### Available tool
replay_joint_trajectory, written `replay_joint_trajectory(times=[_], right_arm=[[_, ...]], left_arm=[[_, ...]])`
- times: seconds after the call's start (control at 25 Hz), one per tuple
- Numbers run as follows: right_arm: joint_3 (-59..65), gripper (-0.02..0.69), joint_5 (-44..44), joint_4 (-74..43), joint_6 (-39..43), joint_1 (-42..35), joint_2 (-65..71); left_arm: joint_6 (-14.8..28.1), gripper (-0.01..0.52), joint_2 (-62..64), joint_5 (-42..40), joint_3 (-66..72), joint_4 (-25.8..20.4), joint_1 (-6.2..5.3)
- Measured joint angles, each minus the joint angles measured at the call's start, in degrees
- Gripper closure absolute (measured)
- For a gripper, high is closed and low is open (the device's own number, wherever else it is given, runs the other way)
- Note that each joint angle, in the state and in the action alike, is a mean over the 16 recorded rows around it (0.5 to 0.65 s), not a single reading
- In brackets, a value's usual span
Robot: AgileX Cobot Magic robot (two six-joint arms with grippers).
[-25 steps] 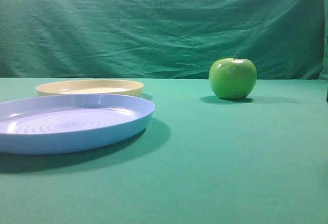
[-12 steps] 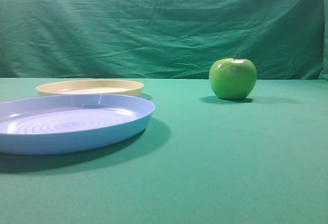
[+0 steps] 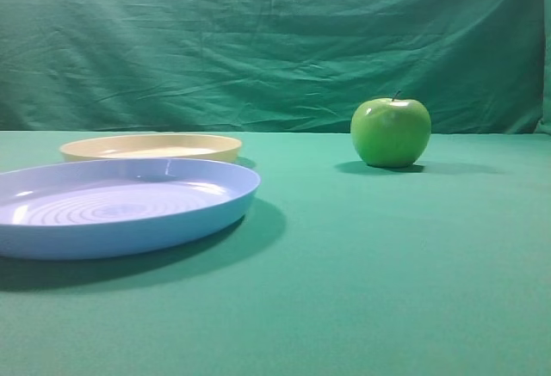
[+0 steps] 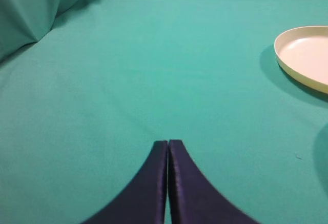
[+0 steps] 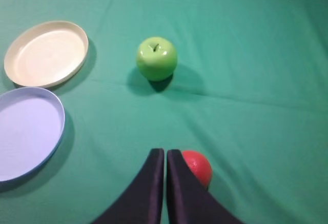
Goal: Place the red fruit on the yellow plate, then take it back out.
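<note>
Lying on the green cloth (image 5: 246, 39): red fruit (image 5: 199, 167), loose beside the clenched, empty right gripper (image 5: 165, 153). Yellow plate (image 5: 46, 53) sat bare, well apart from the fruit, beyond the blue plate (image 5: 25, 131). Green apple (image 5: 156, 58) stood between. Left gripper (image 4: 168, 143) clenched, empty.

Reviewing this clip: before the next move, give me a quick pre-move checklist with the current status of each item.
1. Red fruit located: ok, on the cloth beside the right gripper.
2. Right gripper holding the fruit: not ok, jaws shut on nothing, fruit outside them.
3. Yellow plate free to receive: ok, nothing on it.
4. Left gripper out of the way: ok, shut over bare cloth, left of the plate.
5. Green apple apart from the fruit: ok.
6. Blue plate apart from the yellow one: cannot tell, rims nearly meet.
</note>
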Motion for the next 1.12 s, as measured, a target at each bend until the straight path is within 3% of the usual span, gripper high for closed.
replay_joint_trajectory(times=[0.28, 0.48, 1.12], right_arm=[[0.2, 0.665, 3.9, -0.5, -0.1, -0.2, -7.8], [2.8, 0.665, 1.2, -1.7, -0.1, -2.0, -11.3], [33.6, 0.665, -28.5, -6.1, -0.1, -11.2, -25.6]], left_arm=[[0.0, 0.514, 0.0, 0.0, 0.0, 0.0, 0.00], [0.0, 0.514, 0.0, 0.0, 0.0, 0.0, 0.00], [-0.1, 0.514, 0.0, 0.0, 0.0, 0.0, 0.00]])
